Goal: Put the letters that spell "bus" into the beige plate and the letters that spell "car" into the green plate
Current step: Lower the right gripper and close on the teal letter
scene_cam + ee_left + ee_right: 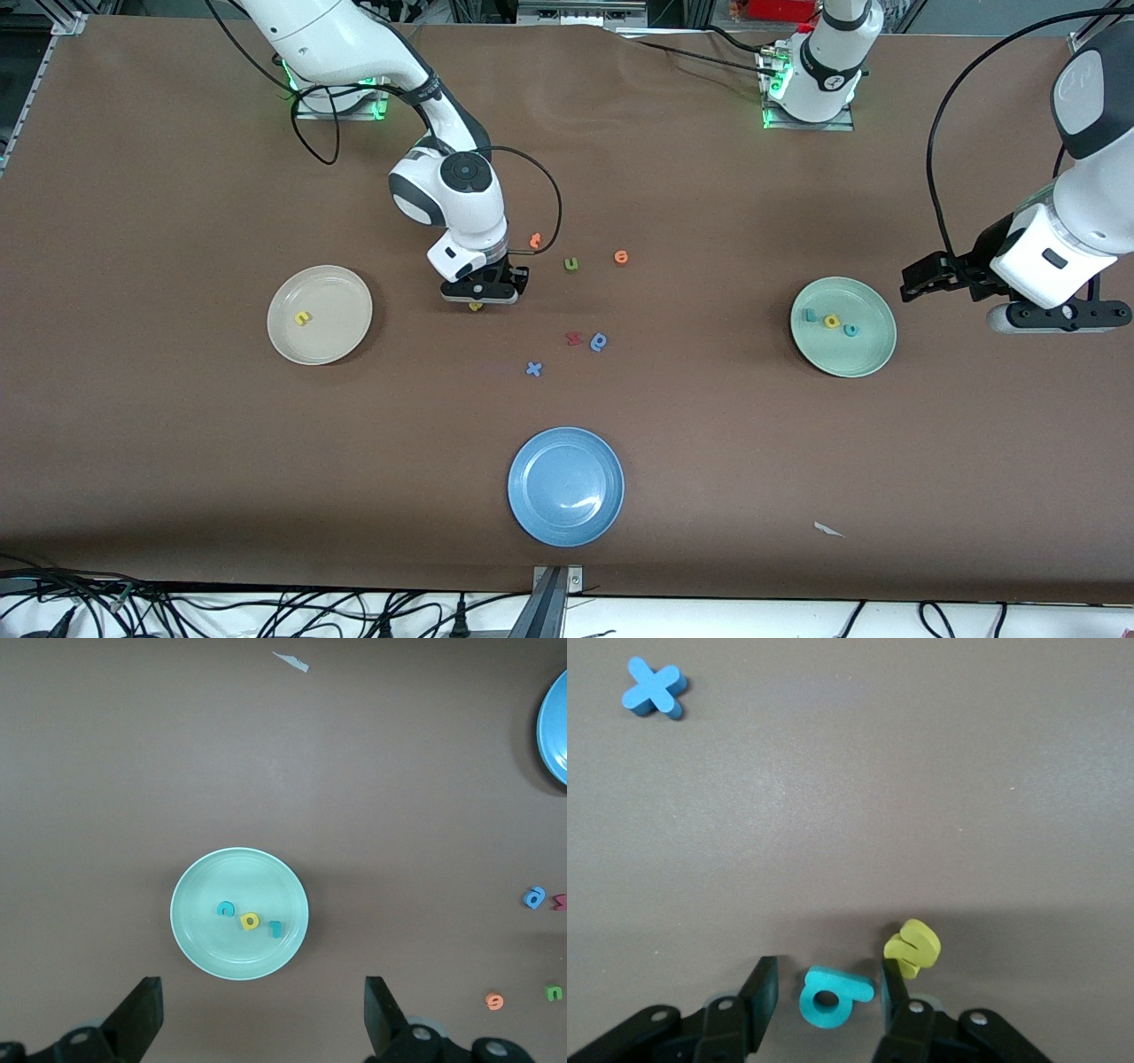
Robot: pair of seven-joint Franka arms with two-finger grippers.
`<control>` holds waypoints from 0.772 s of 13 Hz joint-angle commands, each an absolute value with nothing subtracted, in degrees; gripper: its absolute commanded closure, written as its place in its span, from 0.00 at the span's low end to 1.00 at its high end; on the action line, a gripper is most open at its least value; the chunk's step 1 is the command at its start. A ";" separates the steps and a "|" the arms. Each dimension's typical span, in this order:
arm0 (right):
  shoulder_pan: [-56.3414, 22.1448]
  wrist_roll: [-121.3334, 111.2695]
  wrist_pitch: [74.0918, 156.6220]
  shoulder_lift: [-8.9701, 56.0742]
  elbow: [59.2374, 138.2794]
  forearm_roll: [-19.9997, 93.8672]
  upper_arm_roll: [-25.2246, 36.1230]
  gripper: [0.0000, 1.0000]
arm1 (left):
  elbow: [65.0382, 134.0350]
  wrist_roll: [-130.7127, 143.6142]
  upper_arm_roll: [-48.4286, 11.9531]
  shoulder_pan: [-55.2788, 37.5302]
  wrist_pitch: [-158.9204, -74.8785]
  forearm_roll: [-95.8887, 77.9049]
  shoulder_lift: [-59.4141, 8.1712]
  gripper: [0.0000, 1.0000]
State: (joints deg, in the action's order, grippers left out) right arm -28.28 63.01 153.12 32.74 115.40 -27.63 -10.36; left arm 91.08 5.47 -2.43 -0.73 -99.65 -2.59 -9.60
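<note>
The right tool (479, 299) is down at the bench (177, 461) between the beige plate (320, 315) and the loose letters at mid-bench. Its jaws stand apart, straddling the teal b (831, 997), which lies flat between the pads, not yet clamped. The b's stem points toward the pad at which the yellow s (912, 948) lies, so the closing line runs along its long axis. That s touches the outside of that pad, at about one o'clock from the b in the right wrist view, and I judge a squeeze could nudge it.

The beige plate already holds the yellow u (302, 317). The left tool (266, 1019), jaws wide and empty, waits over the bench beside the green plate (842, 326), which carries c, a and r (251, 920).
</note>
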 commanded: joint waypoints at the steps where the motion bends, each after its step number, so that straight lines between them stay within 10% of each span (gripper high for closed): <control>1: -28.21 63.37 153.90 33.84 114.96 -27.77 -10.37 0.46 | 90.62 4.48 -2.20 -0.97 -99.14 -3.08 -9.58 0.00; 10: -28.21 63.28 154.16 33.84 116.28 -27.95 -10.37 0.77 | 90.53 4.48 -2.29 -1.05 -99.14 -3.08 -9.67 0.00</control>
